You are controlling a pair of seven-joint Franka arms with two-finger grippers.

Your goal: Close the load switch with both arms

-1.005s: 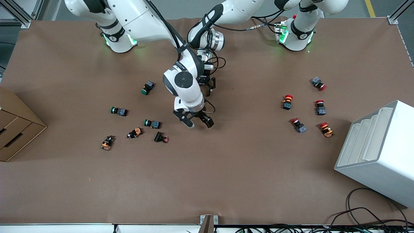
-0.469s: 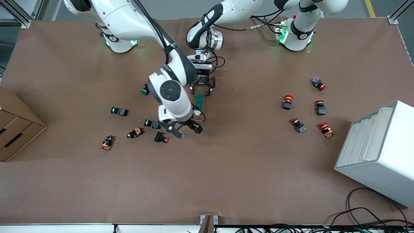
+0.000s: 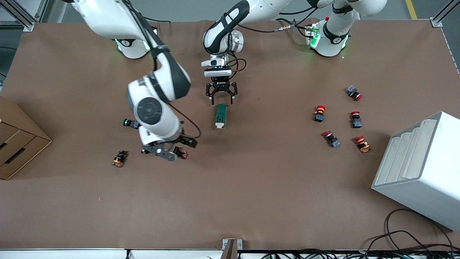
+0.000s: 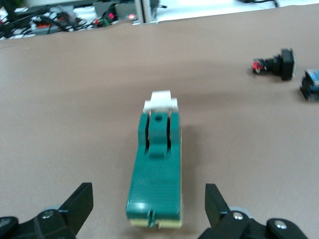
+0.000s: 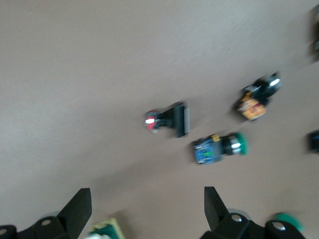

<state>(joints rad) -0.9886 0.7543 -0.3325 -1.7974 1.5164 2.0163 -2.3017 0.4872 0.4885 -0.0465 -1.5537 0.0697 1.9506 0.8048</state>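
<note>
1. A brown paper-covered counter fills the scene, with a white stepped plastic rack at the left arm's end and a cardboard box at the right arm's end.
2. The dark-green rectangular load switch lies flat near the middle of the counter, its cream-white lever at the end nearer the front camera — nothing touches it.
3. The left claw hangs just above the load switch's end farthest from the front camera, fingers spread wide and empty; in the left wrist view both black fingertips flank the green body without contact.
4. The right claw hovers well apart from the load switch, toward the right arm's end, over a small black red-tipped push-button — fingers wide, holding nothing.
5. A green-capped push-button lies just beside that red-tipped one.
6. Five red-capped push-buttons sit clustered well away from the load switch, toward the rack.
</note>
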